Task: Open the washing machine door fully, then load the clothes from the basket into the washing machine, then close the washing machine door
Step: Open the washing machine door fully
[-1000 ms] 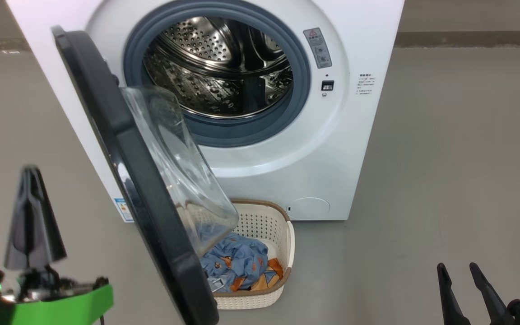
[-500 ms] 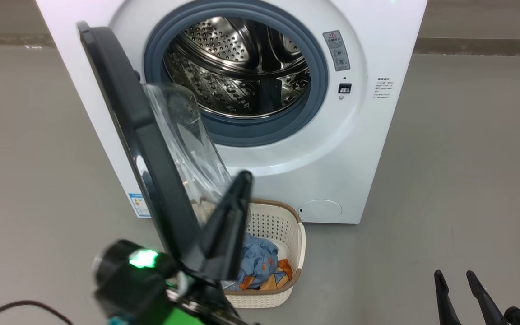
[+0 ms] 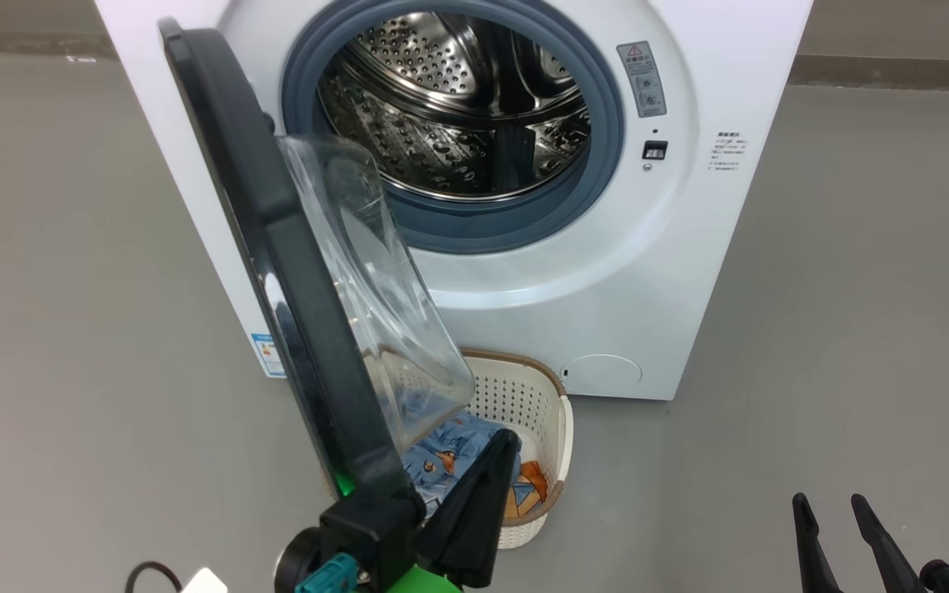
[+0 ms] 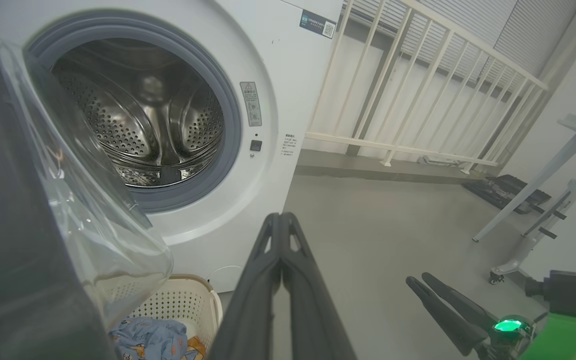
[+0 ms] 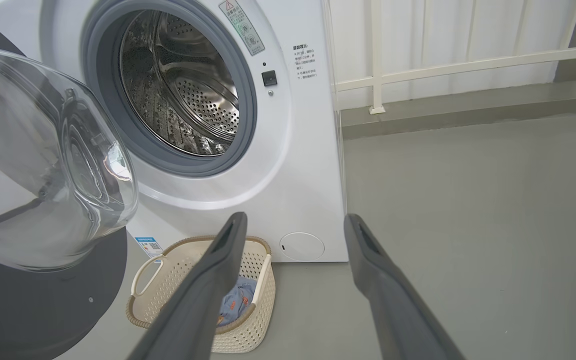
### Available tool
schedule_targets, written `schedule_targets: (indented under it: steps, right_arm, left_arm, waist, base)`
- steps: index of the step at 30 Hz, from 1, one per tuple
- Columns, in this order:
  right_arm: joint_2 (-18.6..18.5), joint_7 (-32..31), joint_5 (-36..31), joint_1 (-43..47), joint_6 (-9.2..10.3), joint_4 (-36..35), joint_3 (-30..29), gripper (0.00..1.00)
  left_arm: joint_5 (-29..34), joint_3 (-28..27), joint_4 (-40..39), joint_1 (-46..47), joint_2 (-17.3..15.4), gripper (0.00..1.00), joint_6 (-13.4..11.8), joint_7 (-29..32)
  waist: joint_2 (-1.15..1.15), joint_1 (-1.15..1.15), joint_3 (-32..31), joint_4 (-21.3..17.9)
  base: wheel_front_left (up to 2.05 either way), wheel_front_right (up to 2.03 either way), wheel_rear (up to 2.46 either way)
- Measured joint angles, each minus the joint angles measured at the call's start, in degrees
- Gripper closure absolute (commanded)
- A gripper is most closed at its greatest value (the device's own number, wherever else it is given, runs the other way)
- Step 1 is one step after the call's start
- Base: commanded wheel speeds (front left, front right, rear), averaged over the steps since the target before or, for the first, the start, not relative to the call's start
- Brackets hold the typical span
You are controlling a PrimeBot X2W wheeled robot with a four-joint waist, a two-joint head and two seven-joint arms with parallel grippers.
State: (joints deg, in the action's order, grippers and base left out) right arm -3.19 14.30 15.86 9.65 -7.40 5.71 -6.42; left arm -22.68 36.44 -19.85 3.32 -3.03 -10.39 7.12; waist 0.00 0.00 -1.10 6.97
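Two grippers noted. The left gripper [image 3: 504,445], fingers pressed together and empty, is the one nearer the basket [image 3: 555,391], tip close to the clothes [image 3: 450,451]. The washing machine door [image 3: 277,247] overhangs the basket's left side, apparently not fully open. The right gripper [image 3: 829,504], spread and empty, sits well right of the basket.

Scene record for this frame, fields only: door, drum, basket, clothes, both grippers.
washing machine door: partly open, lower part over the basket
drum: exposed, no cloth seen inside
basket: on the floor at the foot of the washing machine
clothes: in the basket
left gripper: fingers shut, holding nothing, by the door's lower edge, above the clothes
right gripper: fingers open, holding nothing, right of the basket
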Motion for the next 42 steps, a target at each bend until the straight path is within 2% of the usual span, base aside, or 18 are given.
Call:
schedule_targets:
  steps: [19,34,42]
  right_arm:
    - [-0.19,0.0,0.77,-0.16,0.0,0.02,0.1,0.0]
    - [-0.85,0.01,0.98,-0.65,0.0,-0.16,0.22,0.0]
    - [-1.15,0.01,0.99,-0.66,0.0,-0.3,0.34,0.0]
  left_arm:
    - [0.25,-0.49,5.06,-0.6,-0.04,1.0,-5.57,-4.12]
    - [0.25,-0.38,7.03,0.17,0.45,1.0,-7.1,-6.21]
    - [0.29,-2.97,7.91,0.31,-0.21,1.0,-9.1,-7.13]
  waist:
    - [0.0,0.0,1.69,4.16]
    - [0.0,0.0,3.02,11.6]
    - [0.0,0.0,3.87,15.51]
  base:
    - [0.0,0.0,0.0]
    - [0.0,0.0,0.0]
    - [0.0,0.0,0.0]
